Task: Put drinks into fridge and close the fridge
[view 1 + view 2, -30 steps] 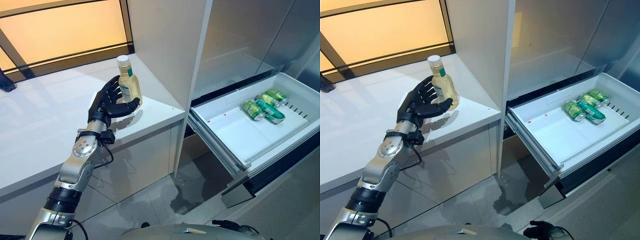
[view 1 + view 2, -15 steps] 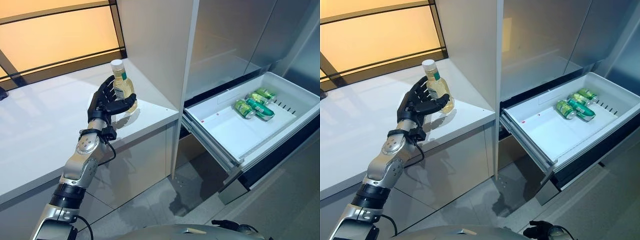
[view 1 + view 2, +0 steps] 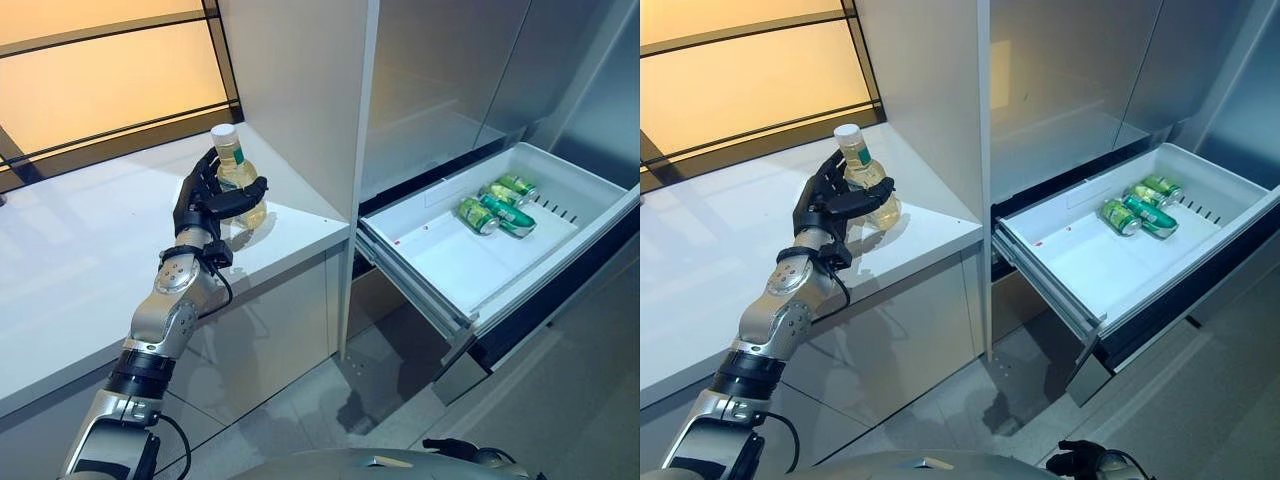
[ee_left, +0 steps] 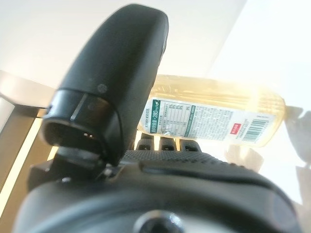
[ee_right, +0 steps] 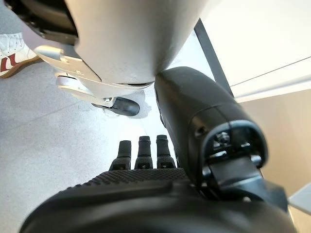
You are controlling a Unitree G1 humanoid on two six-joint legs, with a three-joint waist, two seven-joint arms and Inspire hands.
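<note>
Beside the fridge (image 3: 300,90), its drawer (image 3: 560,175) pulled out well right of the left hand (image 3: 205,195), the white bench (image 3: 90,260) carries the scene. That hand is open around the bottle (image 3: 237,180) on the bench. Green cans (image 3: 495,205) lie in the drawer. The right hand (image 5: 160,194), seemingly relaxed, holds nothing.

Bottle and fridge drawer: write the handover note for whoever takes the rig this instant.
Left hand: open around the yellow drink bottle, not yet gripping it, at the white counter by the cabinet wall; its base rests on the counter.
Right hand: holds nothing, fingers relaxed, down by the floor.
Fridge drawer: pulled open, four green cans lying at its far end.
Done: cans in.
Left: carry the bottle to the drawer, set it in, push the drawer shut.
</note>
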